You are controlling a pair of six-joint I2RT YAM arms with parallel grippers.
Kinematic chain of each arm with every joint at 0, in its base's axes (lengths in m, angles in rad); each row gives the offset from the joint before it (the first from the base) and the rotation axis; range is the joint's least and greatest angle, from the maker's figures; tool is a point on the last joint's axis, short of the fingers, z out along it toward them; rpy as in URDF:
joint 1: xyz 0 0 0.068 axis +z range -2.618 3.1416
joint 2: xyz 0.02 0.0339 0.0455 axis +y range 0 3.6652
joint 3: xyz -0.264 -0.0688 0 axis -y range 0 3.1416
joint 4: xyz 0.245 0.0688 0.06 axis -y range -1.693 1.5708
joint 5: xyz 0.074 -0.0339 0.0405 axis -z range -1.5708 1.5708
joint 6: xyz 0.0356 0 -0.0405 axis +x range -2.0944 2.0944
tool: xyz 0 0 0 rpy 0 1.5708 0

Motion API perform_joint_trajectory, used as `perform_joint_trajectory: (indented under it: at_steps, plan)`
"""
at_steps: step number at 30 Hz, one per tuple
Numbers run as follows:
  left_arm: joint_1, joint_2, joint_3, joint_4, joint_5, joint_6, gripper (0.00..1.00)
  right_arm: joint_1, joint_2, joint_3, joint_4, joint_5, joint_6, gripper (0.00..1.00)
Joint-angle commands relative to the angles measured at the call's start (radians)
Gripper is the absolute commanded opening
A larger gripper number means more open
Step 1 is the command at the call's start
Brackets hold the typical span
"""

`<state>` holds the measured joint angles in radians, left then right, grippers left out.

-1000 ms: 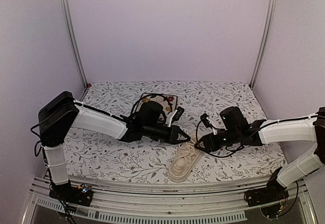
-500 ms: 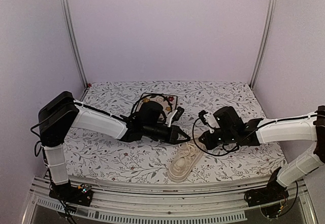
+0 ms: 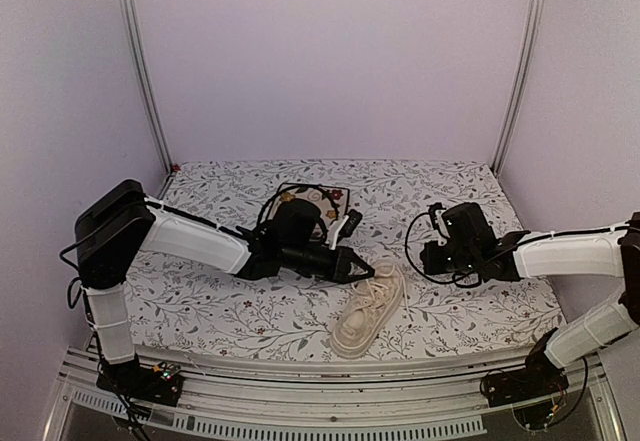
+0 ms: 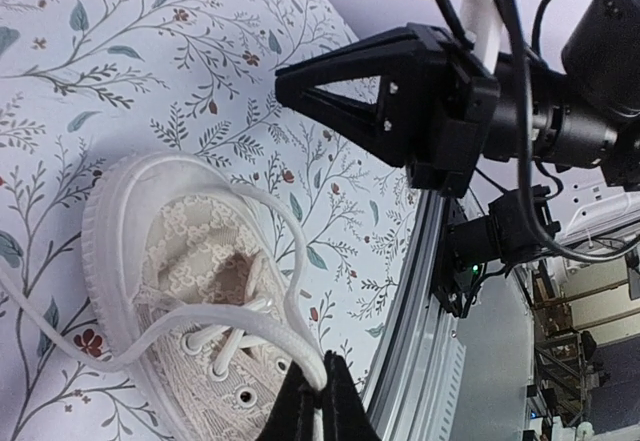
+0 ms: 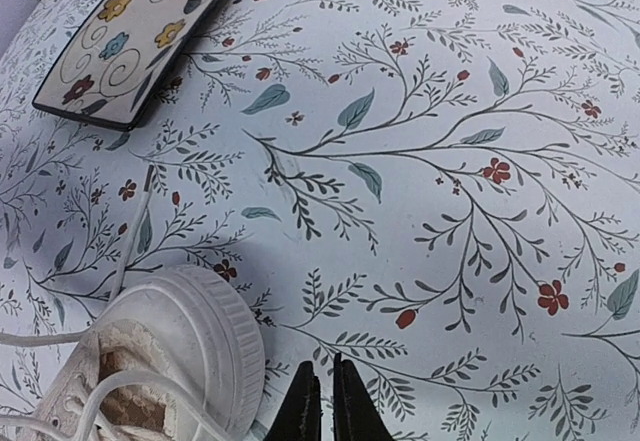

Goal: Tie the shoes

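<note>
Top external view showed the cream sneaker lying on the floral desk close to the near edge, about midway between the two arms. It sat at an angle, its toe turned toward the near left. The left arm reached in from the left and ended just above the laced part of the shoe. The right arm stretched in from the right, its tip near the heel but apart from it.

From the left wrist, the left fingers were clenched on a cream lace, which rose in a loose loop from the eyelets up into the tips.

From the right wrist, the right fingers were drawn nearly together with only a thin slit between them, hanging over the patterned cloth just beside the heel. Whether any lace sat in that slit could not be told. A square floral plate with a dark rim lay farther back.
</note>
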<state>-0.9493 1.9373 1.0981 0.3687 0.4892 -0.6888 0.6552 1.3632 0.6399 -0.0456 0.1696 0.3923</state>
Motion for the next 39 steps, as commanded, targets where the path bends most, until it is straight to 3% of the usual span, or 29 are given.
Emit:
perform_joint_trajectory:
  at_steps: [1,10,14,21,39]
  plan:
    - [0.013,-0.052,-0.013,0.002,0.006,0.007,0.00,-0.012,0.065,-0.002,0.068,-0.038,0.049,0.08]
    - [0.013,-0.033,0.019,-0.004,0.009,0.014,0.00,-0.013,-0.040,-0.074,0.005,-0.275,0.091,0.30]
    - [0.013,-0.026,0.025,-0.005,0.016,0.015,0.00,-0.012,-0.056,-0.166,0.103,-0.413,0.129,0.37]
    - [0.012,-0.026,0.026,-0.009,0.020,0.016,0.00,-0.017,0.021,-0.188,0.221,-0.486,0.150,0.45]
    - [0.013,-0.022,0.043,-0.026,0.023,0.023,0.00,-0.103,0.152,-0.234,0.408,-0.701,0.070,0.40]
